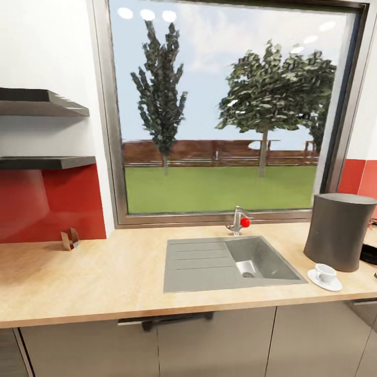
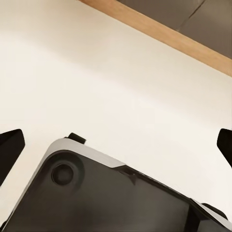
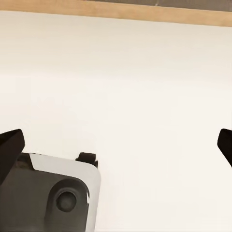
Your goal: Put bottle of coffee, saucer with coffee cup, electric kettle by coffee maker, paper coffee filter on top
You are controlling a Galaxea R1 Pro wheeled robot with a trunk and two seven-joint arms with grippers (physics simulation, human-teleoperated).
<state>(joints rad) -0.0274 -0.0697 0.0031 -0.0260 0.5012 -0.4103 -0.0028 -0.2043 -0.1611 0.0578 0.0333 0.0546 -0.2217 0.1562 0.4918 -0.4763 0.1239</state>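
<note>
The tall dark grey coffee maker (image 1: 337,230) stands on the beige kitchen countertop (image 1: 104,277) at the right. Just in front of it the white coffee cup (image 1: 325,272) sits on the saucer (image 1: 324,281). At the left wall, the kitchen shelf (image 1: 47,162) shows nothing on its visible part. The bottle of coffee and the electric kettle are out of view. My left gripper (image 2: 116,150) and right gripper (image 3: 116,147) are both open and hold nothing. Each hangs above pale floor, with my own base under it.
A matte grey sink (image 1: 230,264) with a red-knobbed faucet (image 1: 239,221) is set in the counter below a large window. The small brown paper coffee filter stands at the back left. A dark object (image 1: 368,254) is cut off by the right edge. Grey cabinet fronts (image 1: 209,340) run under the counter.
</note>
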